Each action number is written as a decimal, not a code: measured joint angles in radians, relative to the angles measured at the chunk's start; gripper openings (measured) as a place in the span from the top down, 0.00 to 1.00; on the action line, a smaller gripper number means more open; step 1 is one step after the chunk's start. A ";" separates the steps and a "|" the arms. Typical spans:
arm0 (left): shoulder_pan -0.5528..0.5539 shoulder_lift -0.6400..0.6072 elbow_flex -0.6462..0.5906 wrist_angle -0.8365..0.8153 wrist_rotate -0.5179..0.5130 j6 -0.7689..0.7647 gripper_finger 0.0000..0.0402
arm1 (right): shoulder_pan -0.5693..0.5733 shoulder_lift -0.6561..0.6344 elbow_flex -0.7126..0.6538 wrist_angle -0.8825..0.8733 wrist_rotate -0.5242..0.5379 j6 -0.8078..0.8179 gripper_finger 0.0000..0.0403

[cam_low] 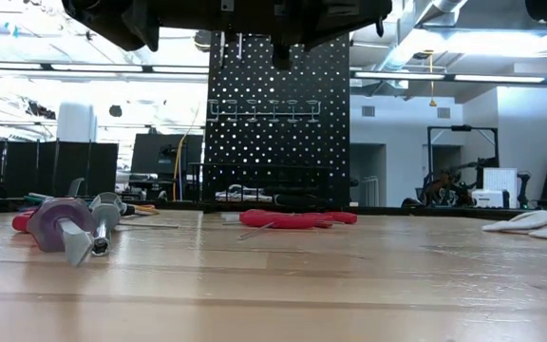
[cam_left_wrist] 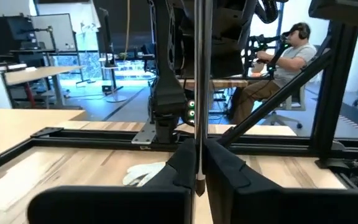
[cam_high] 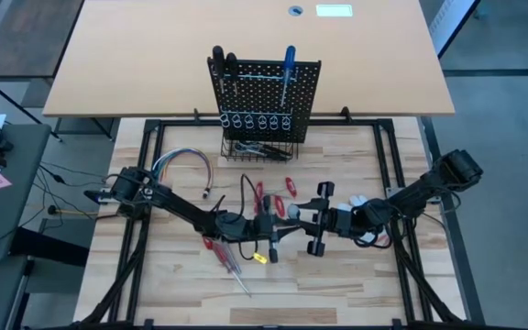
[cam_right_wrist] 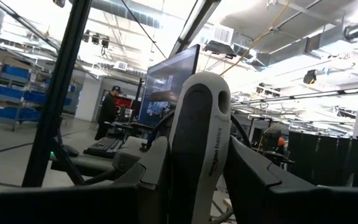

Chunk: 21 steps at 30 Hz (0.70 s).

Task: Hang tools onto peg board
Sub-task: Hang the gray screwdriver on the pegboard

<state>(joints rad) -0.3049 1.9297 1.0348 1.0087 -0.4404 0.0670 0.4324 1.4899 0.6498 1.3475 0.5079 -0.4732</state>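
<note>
Both arms meet over the middle of the surface (cam_high: 356, 284), raised clear of it, in front of the peg board (cam_high: 264, 96). The left end effector (cam_high: 276, 226) is clenched on the thin metal shaft of a screwdriver (cam_left_wrist: 199, 93); in the left wrist view the shaft runs straight up between the two dark fingers (cam_left_wrist: 229, 174), which press against it from both sides. The right end effector (cam_high: 312, 218) grasps the same tool by its grey and black handle (cam_right_wrist: 199, 143), which sits upright between its fingers in the right wrist view. So the screwdriver hangs in the air between the two end effectors, held at both ends.

The peg board stands upright at the far side of the surface, with a black-handled and a blue-handled screwdriver (cam_high: 289, 62) already in its upper row, silver rings (cam_high: 255, 120) below, and a wire basket (cam_high: 258, 149) at its base.

On the surface lie red-handled hex keys, near the middle, and a red-handled screwdriver (cam_high: 223, 252) closer to the front under the left arm. A bundle of coloured wires (cam_high: 183, 161) lies to the left, and a white glove (cam_low: 539, 223) lies to the right. A seated person (cam_left_wrist: 278, 65) shows in the room beyond.
</note>
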 joint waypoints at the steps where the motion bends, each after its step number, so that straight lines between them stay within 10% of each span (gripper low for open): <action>1: -0.002 0.000 0.000 -0.008 -0.013 0.004 0.98 | 0.000 0.000 0.000 -0.002 0.015 0.001 0.66; 9: 0.007 -0.077 -0.003 -0.219 -0.136 -0.005 0.99 | 0.016 -0.022 0.000 -0.010 0.181 -0.031 0.37; 21: 0.145 -0.369 -0.042 -0.476 -0.236 0.033 1.00 | 0.176 -0.141 0.002 -0.090 0.380 -0.143 0.35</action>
<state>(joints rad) -0.1597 1.5611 0.9928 0.5329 -0.6763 0.1001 0.6081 1.3485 0.6514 1.2575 0.8879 -0.6165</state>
